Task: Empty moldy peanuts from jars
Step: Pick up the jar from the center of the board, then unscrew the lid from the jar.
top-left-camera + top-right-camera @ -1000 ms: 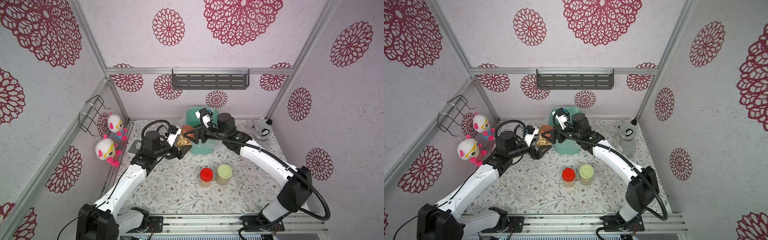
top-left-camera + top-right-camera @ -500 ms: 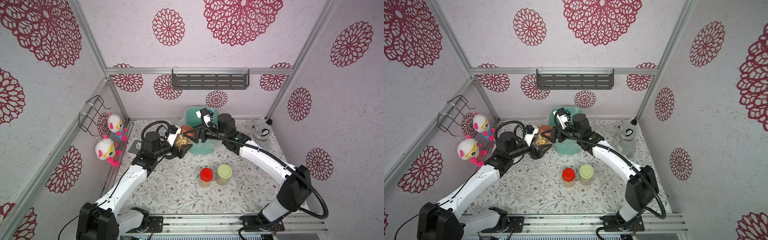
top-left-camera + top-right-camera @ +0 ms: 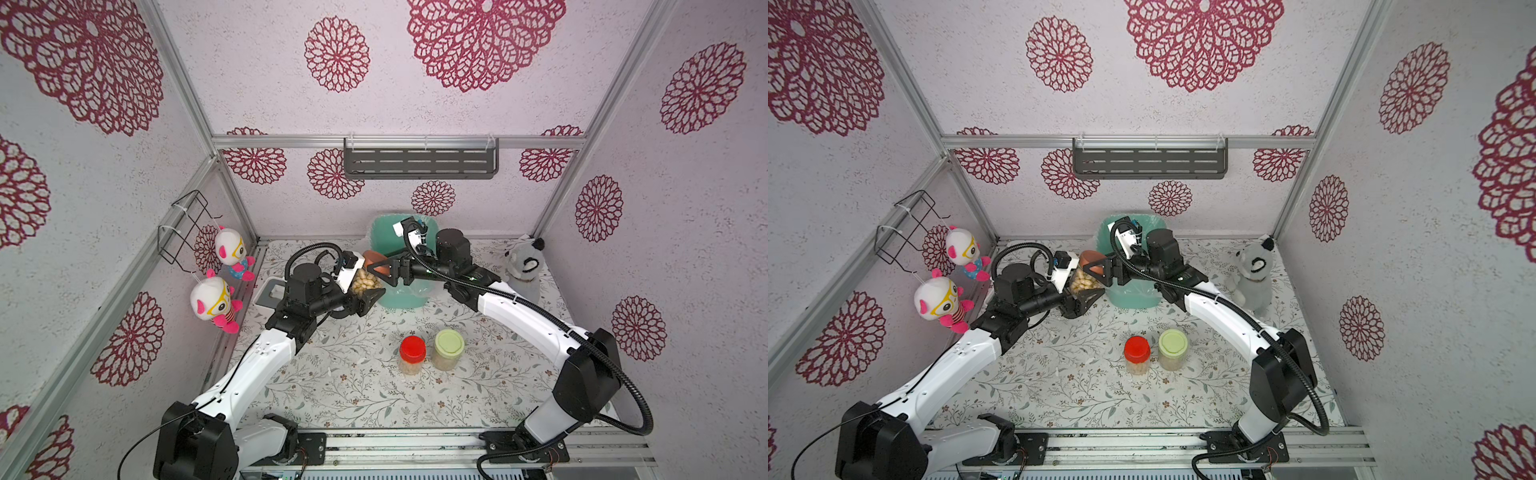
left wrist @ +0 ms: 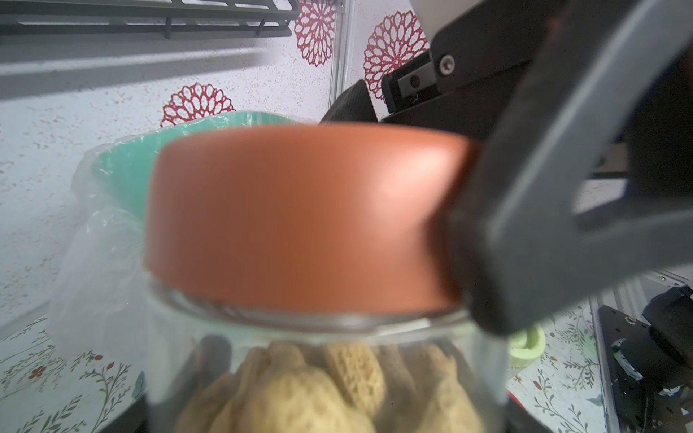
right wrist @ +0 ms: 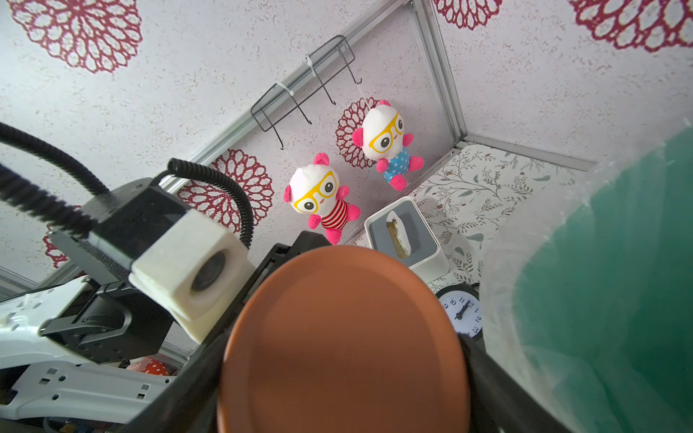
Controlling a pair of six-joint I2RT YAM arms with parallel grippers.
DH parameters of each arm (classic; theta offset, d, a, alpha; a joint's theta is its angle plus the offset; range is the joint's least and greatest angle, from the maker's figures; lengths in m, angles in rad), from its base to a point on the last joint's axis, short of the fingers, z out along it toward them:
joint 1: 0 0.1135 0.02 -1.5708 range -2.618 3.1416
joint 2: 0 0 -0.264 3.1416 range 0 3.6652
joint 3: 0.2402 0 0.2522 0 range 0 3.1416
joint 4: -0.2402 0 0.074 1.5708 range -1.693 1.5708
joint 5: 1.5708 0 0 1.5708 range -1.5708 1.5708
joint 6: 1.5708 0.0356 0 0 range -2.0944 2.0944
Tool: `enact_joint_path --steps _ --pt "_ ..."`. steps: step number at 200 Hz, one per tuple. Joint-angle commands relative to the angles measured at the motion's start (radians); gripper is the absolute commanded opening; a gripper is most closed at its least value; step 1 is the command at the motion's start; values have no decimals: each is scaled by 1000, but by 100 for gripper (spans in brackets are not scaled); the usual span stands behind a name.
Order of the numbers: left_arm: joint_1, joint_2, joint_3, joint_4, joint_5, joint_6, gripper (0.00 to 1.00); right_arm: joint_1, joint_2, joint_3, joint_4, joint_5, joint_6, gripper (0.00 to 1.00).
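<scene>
A clear jar [image 3: 365, 283] full of tan peanuts [image 4: 337, 382] hangs tilted in the air just in front of the teal bin [image 3: 405, 297]. My left gripper [image 3: 366, 289] is shut on the jar's glass body; one dark finger shows through the glass in the left wrist view. My right gripper [image 3: 380, 270] comes from the bin side and is shut on the jar's brown-orange lid [image 5: 345, 345], which still sits on the neck [image 4: 300, 217]. Two more jars stand upright mid-table, one with a red lid [image 3: 412, 355] and one with a pale green lid [image 3: 448, 350].
The bin is lined with clear plastic [image 4: 97, 240]. A white tissue box [image 3: 270, 293] and a small clock [image 5: 463, 313] sit at the left behind my left arm. A grey plush [image 3: 521, 266] stands at the back right. Two dolls [image 3: 214, 303] hang on the left wall.
My left gripper's jaws have drawn in round the jar. Both arms and the jar stay at nearly the same spot in front of the bin.
</scene>
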Motion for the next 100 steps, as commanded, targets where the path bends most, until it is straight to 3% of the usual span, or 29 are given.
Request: enact_joint_path --steps 1,37,63,70,92,100 --pt "5 4 11 0 -29 9 49 -7 -43 13 108 -77 29 0" --pt "20 -11 21 -30 -11 27 1 -35 -55 -11 113 -125 10 0" --pt "45 -24 31 -75 74 63 0 -63 -63 -12 78 -171 -42 6" --pt "51 -24 40 -98 104 81 0 -70 -63 -5 59 -181 -57 14" --pt "67 -18 75 -173 149 126 0 -78 -54 23 -3 -205 -100 54" --pt "69 -17 81 -183 158 134 0 -77 -51 32 -16 -208 -111 64"
